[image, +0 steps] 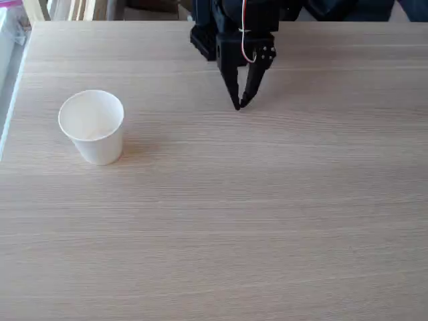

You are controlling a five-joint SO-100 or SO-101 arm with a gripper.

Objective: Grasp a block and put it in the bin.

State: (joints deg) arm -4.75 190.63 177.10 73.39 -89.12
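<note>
Standing upright on the pale wooden bench (pixel 267 234), the white paper cup (pixel 91 127) sits at the left of the fixed view, mouth open upward. Farther back, well apart from it, the black pincer (pixel 239 105) points down, its tips together and holding nothing I can see.

Black gripper (pixel 239 104) at the top middle, pointing down, fingers (pixel 231 80) meeting at the tips just over the wood table (pixel 267 214), nothing between them, white cup (pixel 92 127) upright, well off to the fingers' left, a little lower.
</note>
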